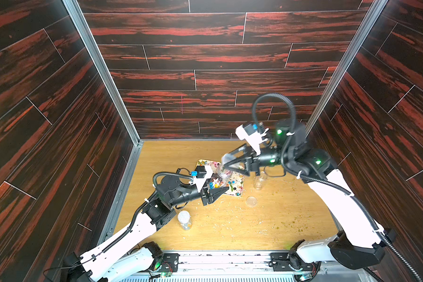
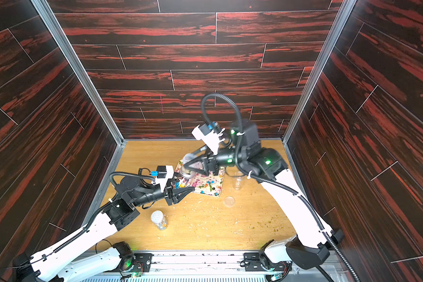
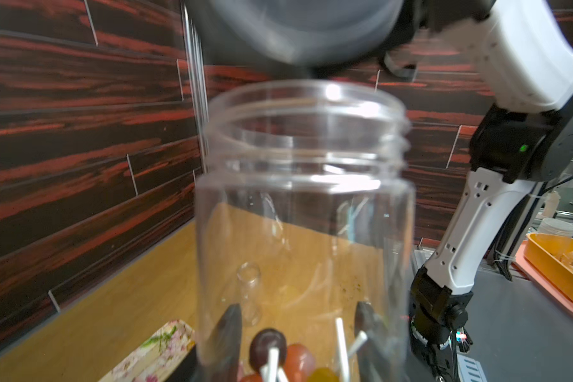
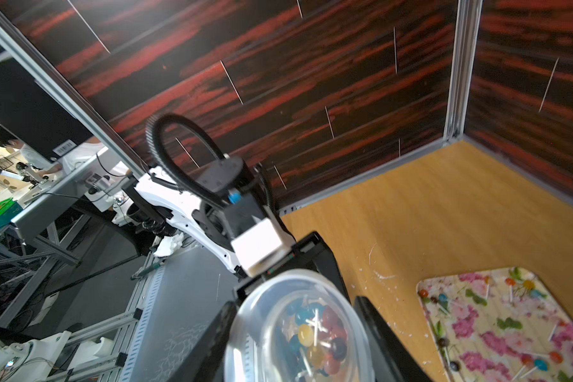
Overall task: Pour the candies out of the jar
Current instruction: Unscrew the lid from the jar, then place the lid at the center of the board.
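The left gripper [image 3: 300, 330] was clamped on the lower part of the jar [image 3: 305, 198], with its fingers [image 3: 232, 334] on either side of the clear wall. Only the left wrist view showed that grip close up. There the candies [image 3: 268, 345] were heaped at the jar's bottom between the fingers, sticks poking up. The jar's long axis stood roughly upright, its open threaded mouth on top, at the far end from the candies. Just above the mouth and apart from it hung a blurred clear lid [image 3: 295, 29].

The right wrist view showed what held the lid: the right gripper [image 4: 295, 307], its jaws closed on the rim. The candies showed through the lid, straight below it. Beyond that gripper's fingers lay the flowered tray [image 4: 470, 307], with scattered candies [image 4: 540, 363] on it.

In both top views the left arm [image 1: 142, 225] reached low from its base, wrist level, gripper aimed across toward the right one. The right arm [image 1: 332, 200] rose to a high elbow and bent down over the jar, its gripper blurred. The jar was held clear of the tray under it. Back toward the left arm's base, a capped jar [image 1: 184, 219] stood on the table [image 1: 230, 232].
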